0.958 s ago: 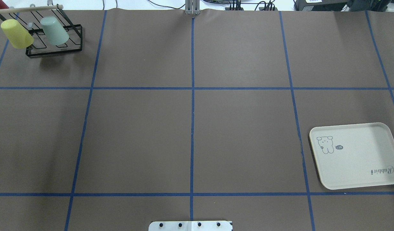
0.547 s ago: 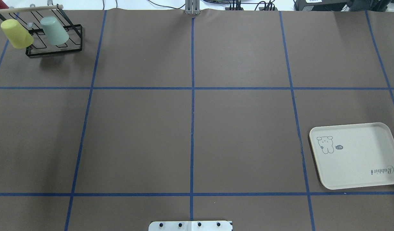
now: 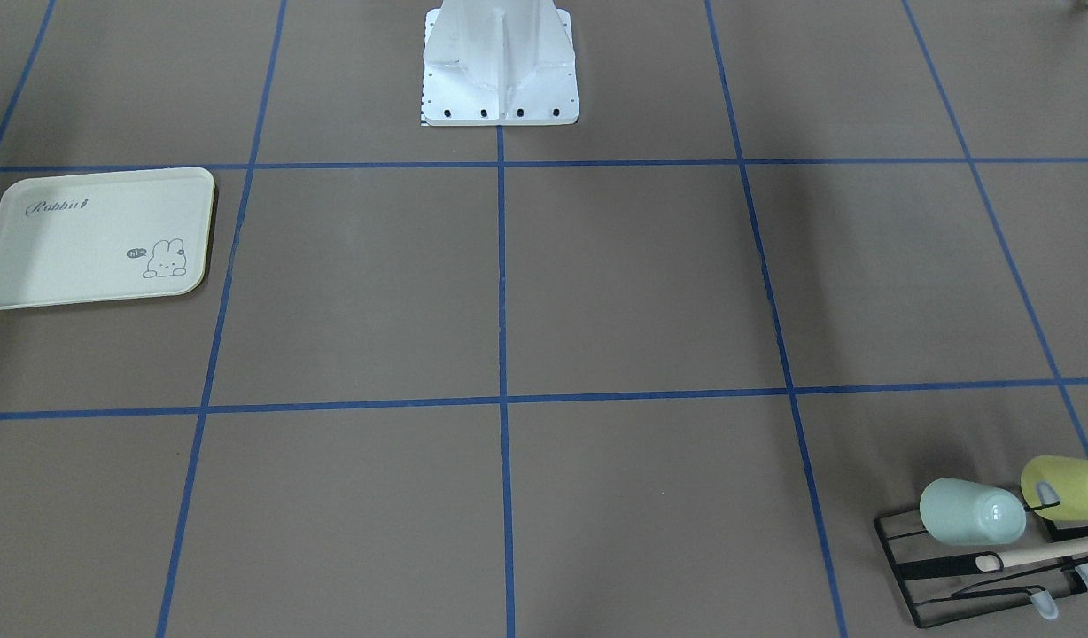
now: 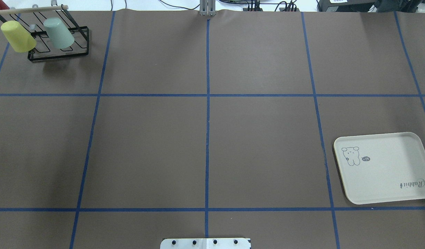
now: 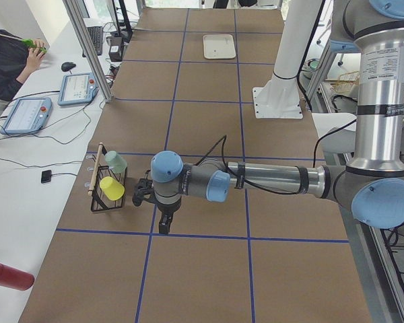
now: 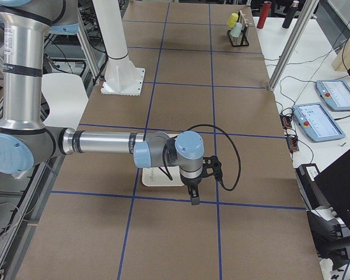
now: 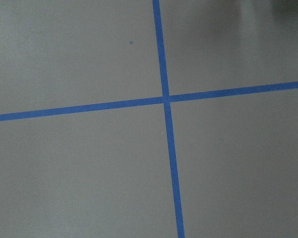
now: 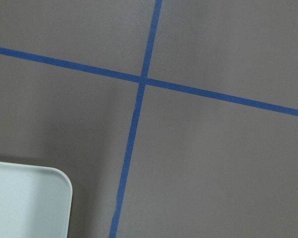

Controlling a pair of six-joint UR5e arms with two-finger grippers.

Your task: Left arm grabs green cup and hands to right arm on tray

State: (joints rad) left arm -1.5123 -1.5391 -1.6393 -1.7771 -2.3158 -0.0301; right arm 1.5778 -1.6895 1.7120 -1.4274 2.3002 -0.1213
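The pale mint-green cup (image 4: 58,33) hangs mouth-down on a black wire rack (image 4: 59,56) at the table's far left corner; it also shows in the front view (image 3: 969,512) and the left view (image 5: 115,161). The cream tray (image 4: 385,173) lies bare at the near right, also in the front view (image 3: 83,239) and the right wrist view (image 8: 25,203). My left gripper (image 5: 163,227) hangs high, just right of the rack in the left view. My right gripper (image 6: 193,198) hangs above the tray's edge (image 6: 157,178). I cannot tell whether either is open or shut.
A yellow-green cup (image 4: 18,36) hangs on the same rack beside the mint one, under a wooden bar (image 4: 29,9). The robot's white base plate (image 3: 500,80) stands at the table's near middle. Blue tape lines grid the brown table. An operator (image 5: 7,57) sits at the side desk.
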